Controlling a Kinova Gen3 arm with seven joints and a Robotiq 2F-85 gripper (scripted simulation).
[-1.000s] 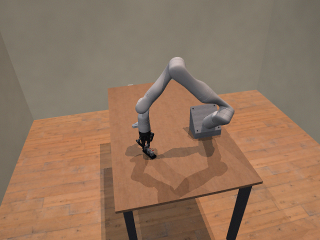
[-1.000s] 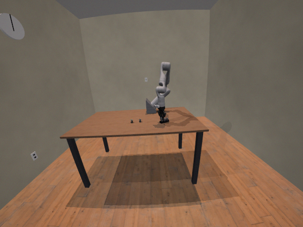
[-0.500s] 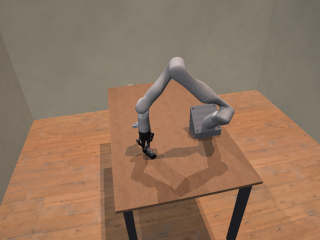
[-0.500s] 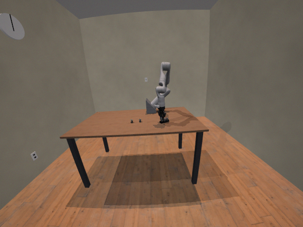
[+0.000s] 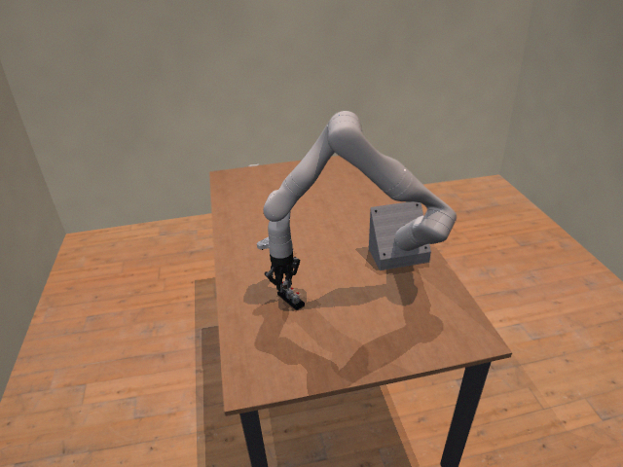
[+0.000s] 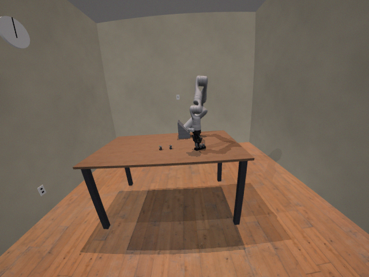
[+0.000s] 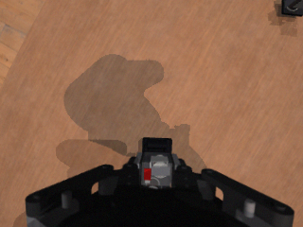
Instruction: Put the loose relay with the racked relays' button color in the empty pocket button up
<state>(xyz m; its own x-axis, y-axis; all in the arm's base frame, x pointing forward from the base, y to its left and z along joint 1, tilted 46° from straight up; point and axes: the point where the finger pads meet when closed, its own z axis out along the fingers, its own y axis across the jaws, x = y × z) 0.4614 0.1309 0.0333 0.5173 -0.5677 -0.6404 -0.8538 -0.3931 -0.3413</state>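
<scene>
The black rack [image 5: 298, 304] lies near the table's left edge, with red buttons [image 5: 298, 292] showing on its relays. My gripper [image 5: 283, 282] stands upright right over the rack's end nearest the arm. It is shut on a clear relay [image 7: 158, 170] with a red button [image 7: 147, 176]. In the wrist view the relay sits between my fingers, against the rack's black end [image 7: 157, 145]. I cannot tell how deep the relay sits in the pocket. The rack and gripper also show in the exterior view [image 6: 199, 146].
Two other loose relays [image 6: 160, 148] [image 6: 170, 146] stand on the table apart from the rack, and one shows at the wrist view's top right corner [image 7: 289, 7]. The arm's grey base block [image 5: 398, 235] stands at the table's right side.
</scene>
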